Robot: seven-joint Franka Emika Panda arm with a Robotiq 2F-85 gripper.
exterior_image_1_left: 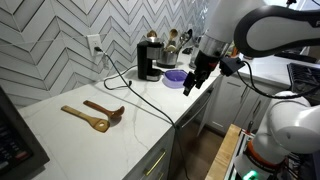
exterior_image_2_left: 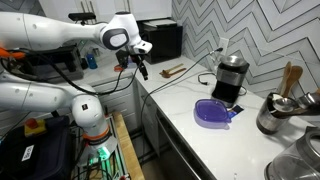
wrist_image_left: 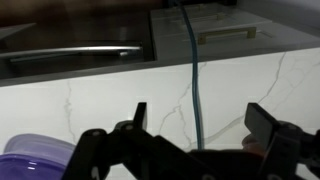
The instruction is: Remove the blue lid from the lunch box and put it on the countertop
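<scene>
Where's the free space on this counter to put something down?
The biggest bare patch of countertop lies between the wooden spoons and the coffee maker, though a cable crosses it. A strip along the front edge, in front of the blue lid, is free too. It is crowded around the coffee maker, blue lid and steel pot.

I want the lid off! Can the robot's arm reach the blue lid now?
Probably yes: the end effector hangs open in the air, and nothing stands between it and the blue lid.
</scene>
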